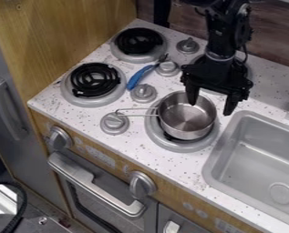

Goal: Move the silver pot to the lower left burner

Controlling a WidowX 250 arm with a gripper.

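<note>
Claw spread wide at far-side rim of silver pot, seated on lower right burner. Judged light, rigid, slick; you should pinch thin rim, not wire handle.

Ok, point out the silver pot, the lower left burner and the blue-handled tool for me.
Silver pot (186, 120): camera view, on its inside bottom.
Lower left burner (94, 80): camera view, on its black coil.
Blue-handled tool (136, 78): camera view, on its handle.

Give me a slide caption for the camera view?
Open gripper poised over the silver pot on the lower right burner, beside the sink.
</note>
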